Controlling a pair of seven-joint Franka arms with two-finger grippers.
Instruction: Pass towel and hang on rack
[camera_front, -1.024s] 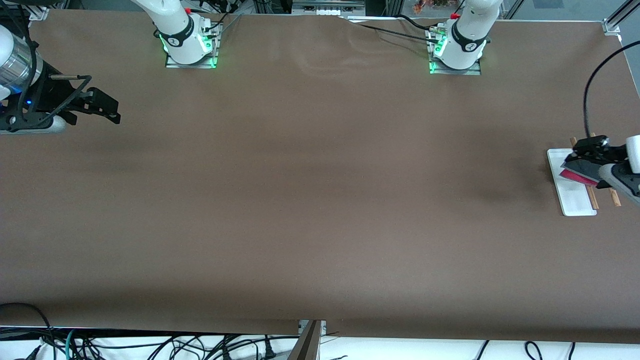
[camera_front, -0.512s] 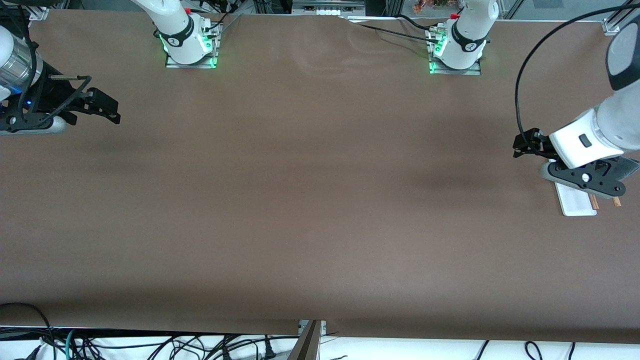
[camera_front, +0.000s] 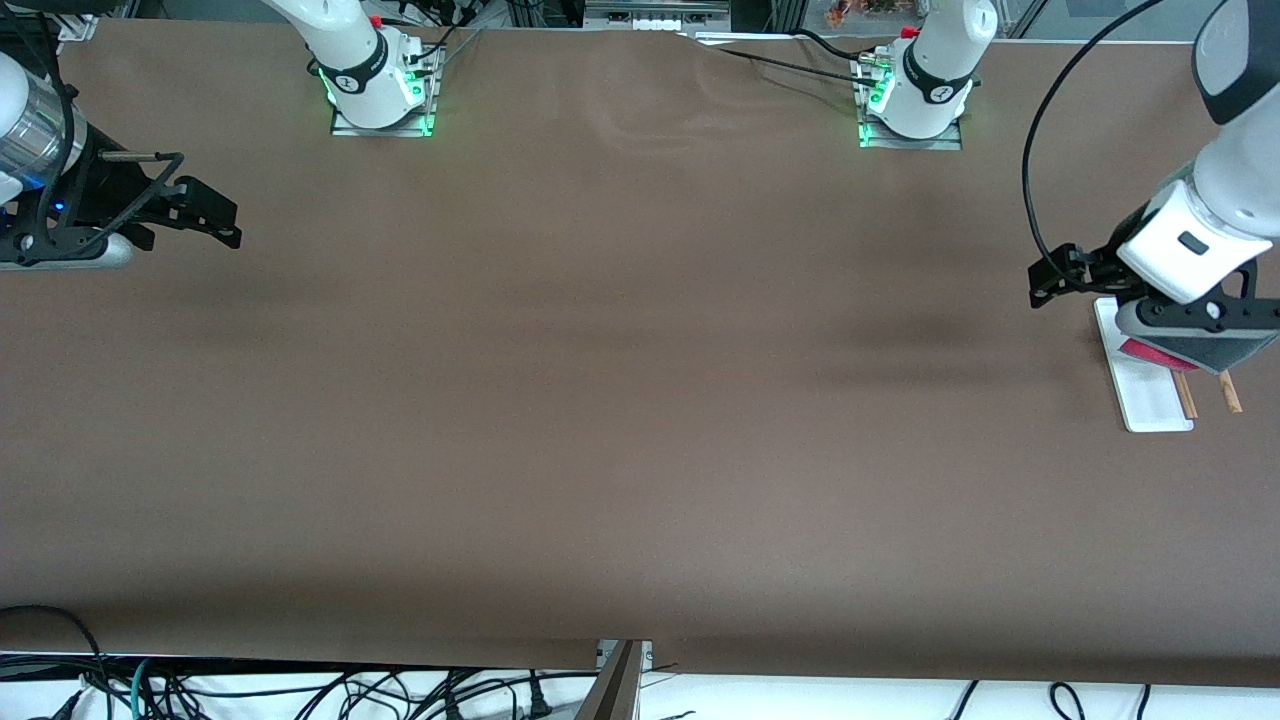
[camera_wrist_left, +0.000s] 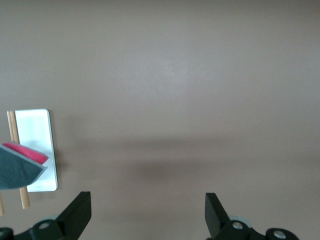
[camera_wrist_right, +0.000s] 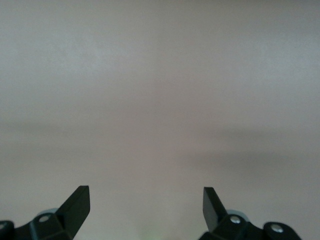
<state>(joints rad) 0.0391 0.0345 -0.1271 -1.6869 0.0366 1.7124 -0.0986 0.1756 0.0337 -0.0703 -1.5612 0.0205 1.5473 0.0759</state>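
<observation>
The towel (camera_front: 1205, 352), dark grey with a red-pink part, hangs over the rack's wooden rods (camera_front: 1228, 392) at the left arm's end of the table. The rack's white base (camera_front: 1150, 400) lies beneath it. The left wrist view shows the towel (camera_wrist_left: 17, 167) draped on a rod (camera_wrist_left: 22, 197) over the base (camera_wrist_left: 35, 135). My left gripper (camera_front: 1195, 318) hovers well above the rack and a little to its side, open and empty (camera_wrist_left: 147, 200), apart from the towel. My right gripper (camera_front: 225, 225) waits open and empty (camera_wrist_right: 146, 195) over the right arm's end of the table.
The brown table cover (camera_front: 620, 400) stretches between the two arms. A black cable (camera_front: 1030, 180) loops from the left arm's wrist. The table's edge with loose cables (camera_front: 300, 690) lies nearest the front camera.
The left gripper has risen and turned. The towel still rests on the rods. The right arm has not moved.
</observation>
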